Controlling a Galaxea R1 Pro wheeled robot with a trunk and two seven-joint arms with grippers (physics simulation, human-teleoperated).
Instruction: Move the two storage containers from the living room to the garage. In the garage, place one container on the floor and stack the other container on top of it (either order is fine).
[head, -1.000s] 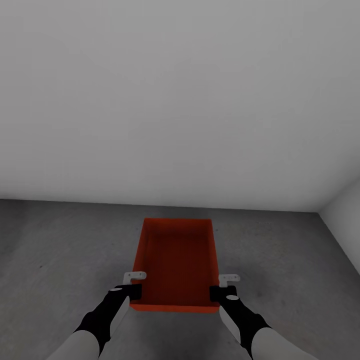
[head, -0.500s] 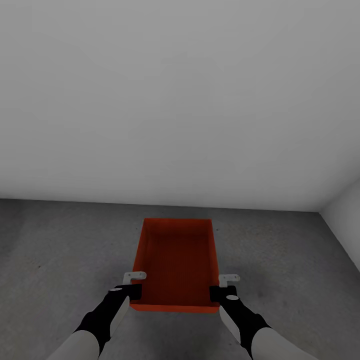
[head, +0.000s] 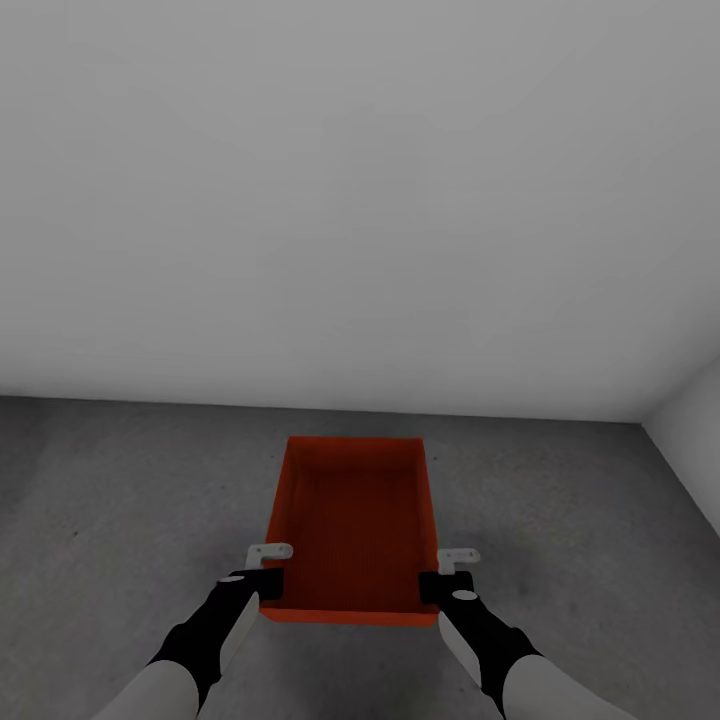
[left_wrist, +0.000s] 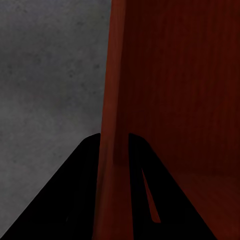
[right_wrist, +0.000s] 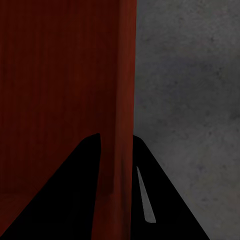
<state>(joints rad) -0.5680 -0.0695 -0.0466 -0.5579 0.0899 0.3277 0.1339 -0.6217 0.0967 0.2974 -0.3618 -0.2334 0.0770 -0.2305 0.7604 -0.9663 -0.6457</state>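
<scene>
Both arms fwd & low, left gripper & right gripper clamped on storage container side walls, above floor.

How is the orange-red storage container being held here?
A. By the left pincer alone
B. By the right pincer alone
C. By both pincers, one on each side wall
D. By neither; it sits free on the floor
C: the left pincer and right pincer each straddle a side wall of the storage container, and both wrist views show a wall between the fingers.
</scene>
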